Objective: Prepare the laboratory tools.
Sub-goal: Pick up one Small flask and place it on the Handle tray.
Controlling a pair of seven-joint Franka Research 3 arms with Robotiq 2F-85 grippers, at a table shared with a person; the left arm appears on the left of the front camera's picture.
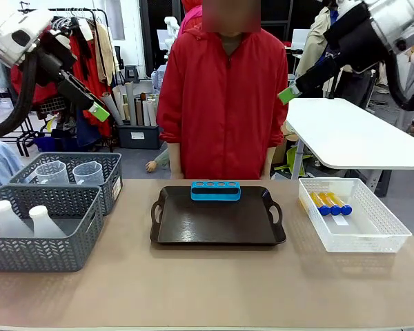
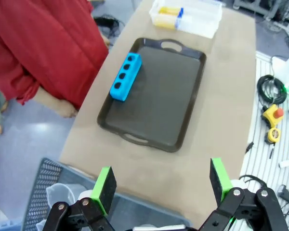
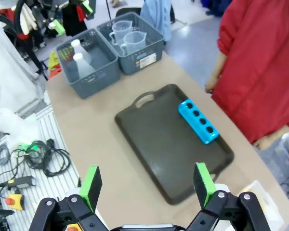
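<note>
A blue rack (image 1: 215, 190) with empty holes lies at the far edge of the black tray (image 1: 193, 231). Orange blue-capped tubes (image 1: 330, 203) lie in the white lattice bin (image 1: 372, 238) on the right. Two white flasks (image 1: 10, 219) stand in the near grey basket (image 1: 48, 255), and clear measuring jugs (image 1: 88, 172) stand in the basket behind it. My left gripper (image 1: 96, 110) hangs high at the left, open and empty. My right gripper (image 1: 288, 94) hangs high at the right, also open and empty. The left wrist view looks down between the left gripper (image 2: 162, 185) fingers at the rack (image 2: 126, 77); the right gripper (image 3: 147, 185) looks down on the rack (image 3: 198, 121).
A person in a red jacket (image 1: 221, 103) stands close behind the table's far edge, just past the tray. A white side table (image 1: 359, 138) stands at the back right. Bare tabletop lies in front of the tray.
</note>
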